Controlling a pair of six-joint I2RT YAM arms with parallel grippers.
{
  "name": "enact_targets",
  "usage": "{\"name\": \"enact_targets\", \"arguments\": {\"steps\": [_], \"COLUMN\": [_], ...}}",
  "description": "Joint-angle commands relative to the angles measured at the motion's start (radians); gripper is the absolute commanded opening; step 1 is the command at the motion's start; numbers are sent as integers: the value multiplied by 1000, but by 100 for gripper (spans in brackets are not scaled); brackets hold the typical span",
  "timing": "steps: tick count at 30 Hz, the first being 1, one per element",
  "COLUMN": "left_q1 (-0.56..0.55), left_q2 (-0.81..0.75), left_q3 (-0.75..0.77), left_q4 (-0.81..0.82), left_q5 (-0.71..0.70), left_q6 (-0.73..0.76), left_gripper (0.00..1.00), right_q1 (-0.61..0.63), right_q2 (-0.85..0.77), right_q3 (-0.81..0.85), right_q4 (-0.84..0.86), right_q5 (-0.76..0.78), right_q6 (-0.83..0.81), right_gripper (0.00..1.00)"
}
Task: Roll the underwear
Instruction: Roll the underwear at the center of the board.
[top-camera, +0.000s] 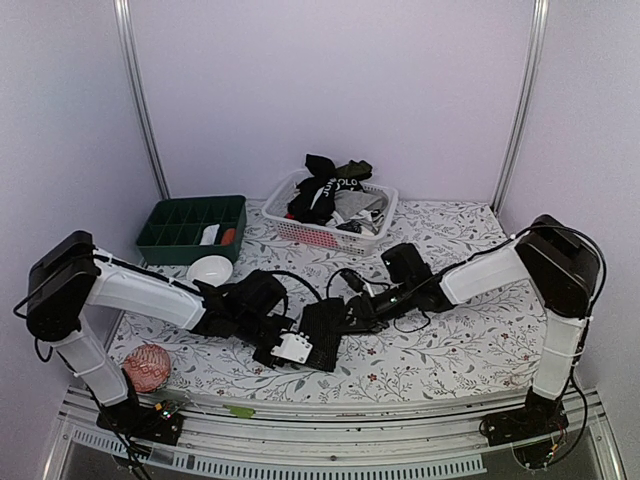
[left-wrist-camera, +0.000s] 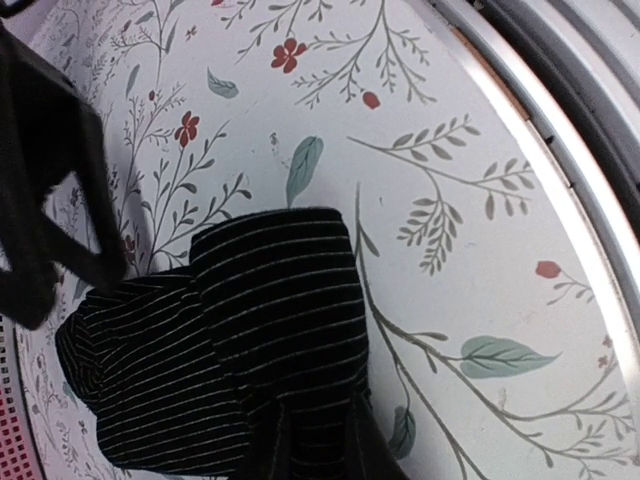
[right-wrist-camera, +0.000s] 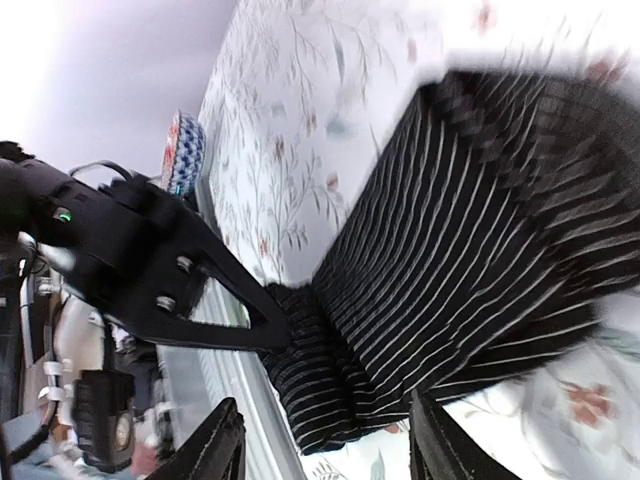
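A black underwear (top-camera: 325, 335) with thin white stripes lies on the floral table between the two arms, near the front edge. In the left wrist view the underwear (left-wrist-camera: 270, 300) is partly rolled, and my left gripper (left-wrist-camera: 320, 450) is shut on its near end, with cloth between the dark fingers. My left gripper (top-camera: 285, 345) sits at the cloth's left side in the top view. My right gripper (right-wrist-camera: 330, 450) stands open, its fingers wide apart on either side of the rolled edge of the underwear (right-wrist-camera: 480, 240) without gripping it. It sits at the cloth's right (top-camera: 352, 312).
At the back stands a white lattice basket (top-camera: 320, 236) heaped with mixed clothes (top-camera: 325, 185). A green divided tray (top-camera: 190, 228) and a white bowl (top-camera: 210, 268) are at back left. A pink ball (top-camera: 147, 365) lies front left, beside the metal front rail (top-camera: 330, 410).
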Motion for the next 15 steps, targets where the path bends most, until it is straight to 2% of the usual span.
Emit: {"name": "enact_targets", "arguments": {"steps": [1, 7, 11, 15], "left_q1": [46, 127, 167, 200], "left_q2": [99, 311, 459, 556], "left_q3": [102, 363, 515, 620], "left_q4": [-337, -707, -897, -1032], "left_q5": [151, 343, 418, 471], "left_q6": [-7, 76, 108, 138], "left_gripper": [4, 4, 3, 3], "right_q1": [-17, 13, 111, 213], "right_q2": [-196, -413, -547, -585], "right_q3": [-47, -237, -325, -326], "right_q4": [-81, -98, -114, -152], "right_q5": [250, 401, 540, 661], "right_q6": [-157, -253, -322, -353], "right_gripper": [60, 60, 60, 60]}}
